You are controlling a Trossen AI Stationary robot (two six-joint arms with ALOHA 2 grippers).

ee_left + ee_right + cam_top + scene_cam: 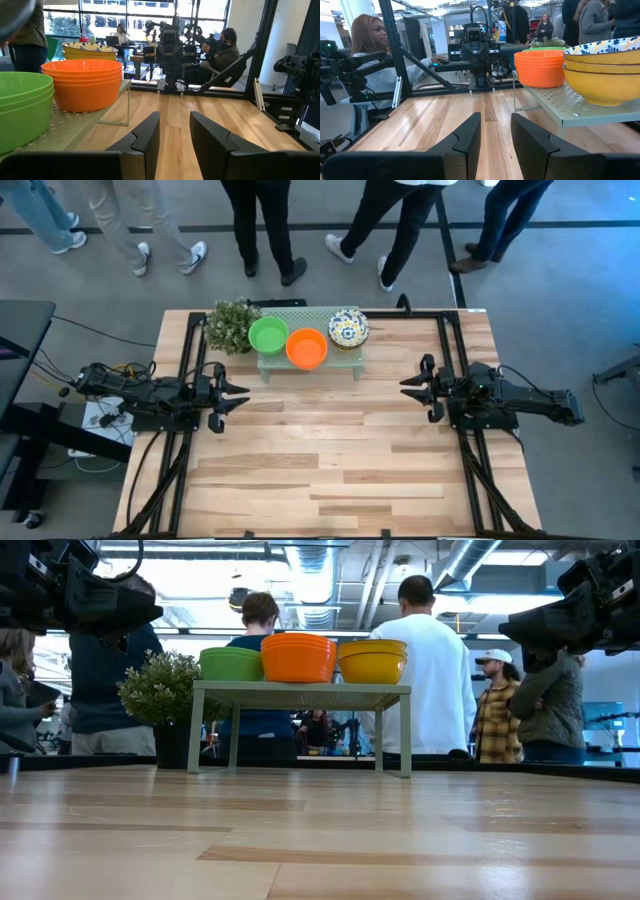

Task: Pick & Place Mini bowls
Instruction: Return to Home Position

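Note:
Three stacks of mini bowls rest on a pale green perforated stand (310, 360) at the table's far middle: bright green (267, 335), orange (306, 347), and floral-patterned with yellow outsides (348, 328). They also show in the low view: green (231, 663), orange (298, 657), yellow (372, 661). My left gripper (240, 395) is open and empty at the table's left side. My right gripper (408, 387) is open and empty at the right side. Both point toward the table's middle.
A small bushy plant (231, 326) stands left of the stand. Several people stand beyond the table's far edge (270, 230). Bare wood lies between the grippers and toward the near edge (320, 460).

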